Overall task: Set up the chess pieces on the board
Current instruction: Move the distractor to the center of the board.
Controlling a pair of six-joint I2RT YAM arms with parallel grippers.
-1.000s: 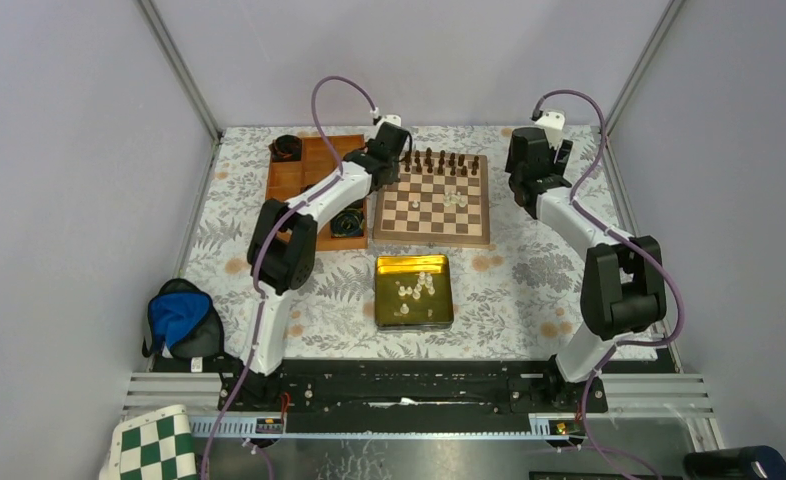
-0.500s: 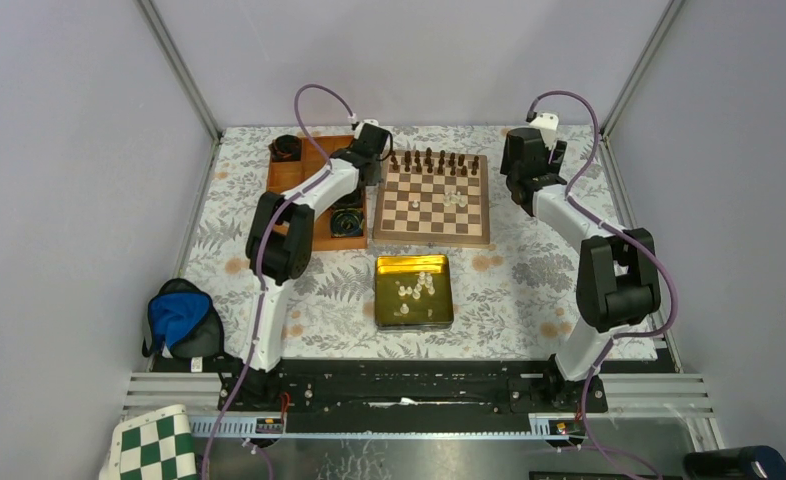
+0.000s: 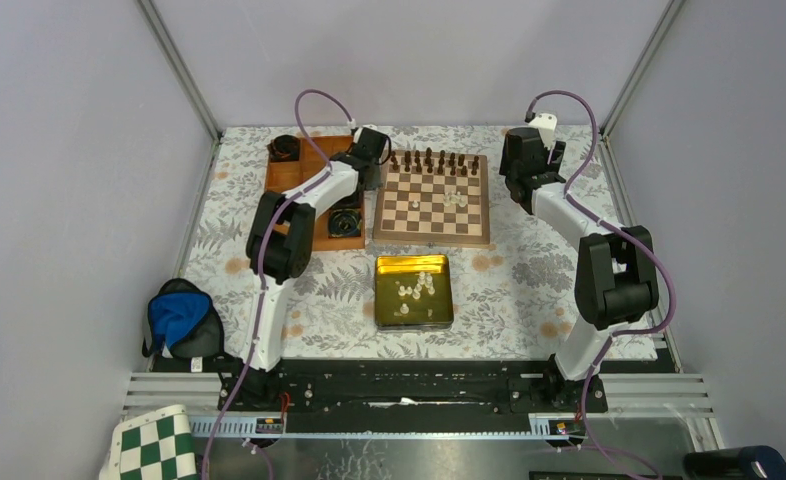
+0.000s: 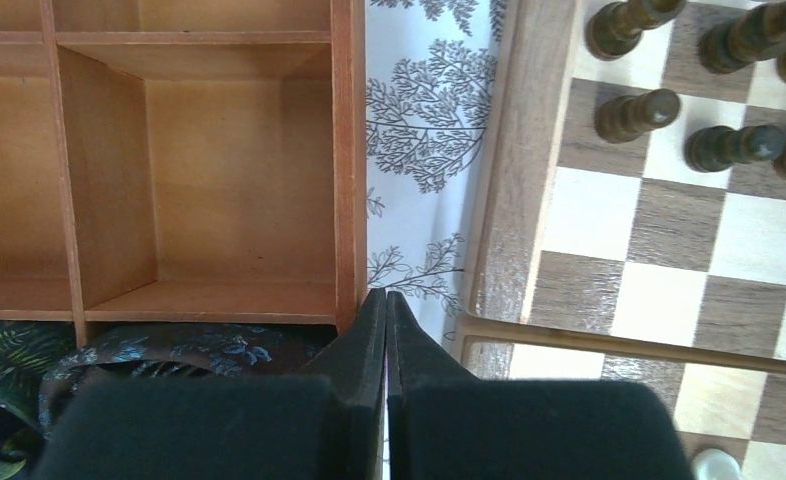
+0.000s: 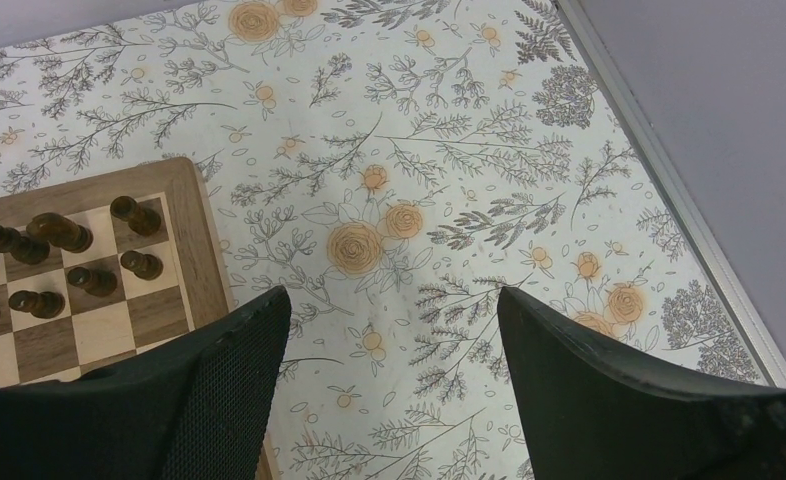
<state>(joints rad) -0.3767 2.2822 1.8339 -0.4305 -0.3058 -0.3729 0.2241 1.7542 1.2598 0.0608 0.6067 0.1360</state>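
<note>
The wooden board (image 3: 432,200) lies at the back middle, with dark brown pieces along its far rows. A few cream-white chess pieces (image 3: 456,197) stand on its right half, and several more (image 3: 416,288) lie in a gold tin. My left gripper (image 3: 371,168) is shut and empty over the gap between the orange tray and the board's left rim; in the left wrist view its tips (image 4: 386,300) meet above the cloth beside the board (image 4: 514,200). My right gripper (image 3: 519,185) is open and empty over the cloth, right of the board (image 5: 194,240).
An orange wooden compartment tray (image 3: 299,185) lies left of the board, holding dark cloth bags. The gold tin (image 3: 414,315) sits in front of the board. A blue and black bag (image 3: 179,320) lies at the near left. A green checkered mat (image 3: 154,445) is off the table.
My left gripper has pulled back left from the board's far left corner to the gap beside the tray. My right gripper has barely moved.
</note>
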